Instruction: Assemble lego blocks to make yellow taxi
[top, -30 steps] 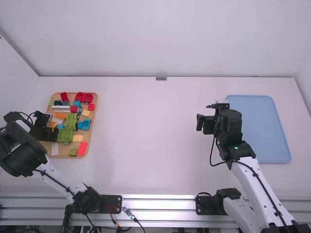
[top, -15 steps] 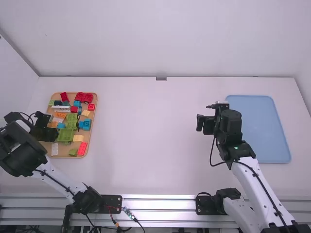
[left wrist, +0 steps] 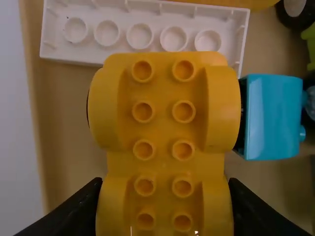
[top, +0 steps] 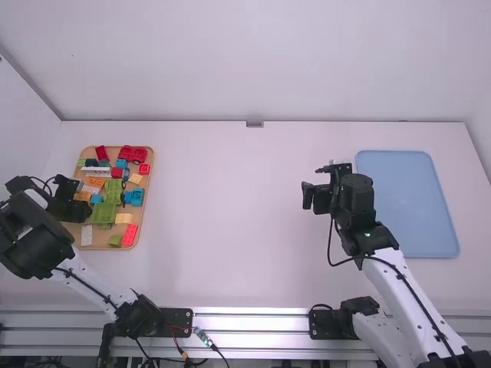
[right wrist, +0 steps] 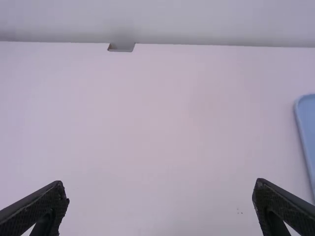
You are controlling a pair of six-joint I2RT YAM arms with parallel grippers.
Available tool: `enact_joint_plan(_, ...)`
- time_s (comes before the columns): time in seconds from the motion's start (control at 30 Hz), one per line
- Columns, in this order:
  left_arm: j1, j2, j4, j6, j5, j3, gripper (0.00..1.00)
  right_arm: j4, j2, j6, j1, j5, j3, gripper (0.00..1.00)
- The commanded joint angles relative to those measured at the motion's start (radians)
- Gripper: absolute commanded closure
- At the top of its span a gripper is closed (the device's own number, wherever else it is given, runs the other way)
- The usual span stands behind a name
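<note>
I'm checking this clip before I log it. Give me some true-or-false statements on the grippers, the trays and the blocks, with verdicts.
1. The left gripper has one finger on either side of a yellow car base. True.
2. The right gripper is shut on a block. False: the fingers of the right gripper stand apart with nothing between them.
3. The blue tray lies on the right side of the table. True.
4. The wooden tray holds yellow blocks only. False: the wooden tray also holds red blocks and green pieces, among others.
5. A white brick lies near the yellow car base. True.
</note>
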Motion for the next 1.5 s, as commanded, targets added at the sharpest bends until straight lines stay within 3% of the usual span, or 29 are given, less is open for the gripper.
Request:
enact_joint_plan(0.0, -0.001, 0.017, -0.008, 0.003, 0.011, 0.017, 0.53, 0.005, 0.000, -0.005, 0.000, 0.004, 0.022, 0.01)
enact_joint_plan(0.17, -0.005, 0.017, -0.068, 0.001, 0.007, 0.058, 0.56, 0.005, 0.000, -0.006, 0.001, 0.005, 0.022, 0.01)
enact_joint_plan(0.2, -0.005, 0.017, -0.118, 0.000, 0.008, 0.093, 0.62, 0.002, 0.000, -0.022, -0.001, 0.004, 0.022, 0.01)
enact_joint_plan(0.43, -0.023, 0.017, -0.393, 0.000, 0.017, 0.318, 0.67, 0.001, 0.000, -0.032, 0.002, 0.004, 0.022, 0.01)
enact_joint_plan(0.67, -0.108, 0.016, -0.589, 0.012, 0.017, 0.479, 0.62, -0.006, 0.000, -0.058, 0.002, 0.000, 0.022, 0.01)
enact_joint_plan(0.97, -0.359, 0.015, -0.553, 0.025, -0.003, 0.484, 0.62, 0.001, 0.000, -0.057, 0.002, 0.001, 0.022, 0.01)
enact_joint_plan(1.17, -0.584, 0.014, -0.519, 0.027, -0.102, 0.484, 0.62, -0.007, 0.000, -0.058, 0.002, 0.000, 0.022, 0.01)
enact_joint_plan(1.47, -0.802, 0.003, -0.547, 0.107, -0.046, 0.484, 0.68, -0.002, 0.000, -0.075, 0.000, 0.003, 0.022, 0.01)
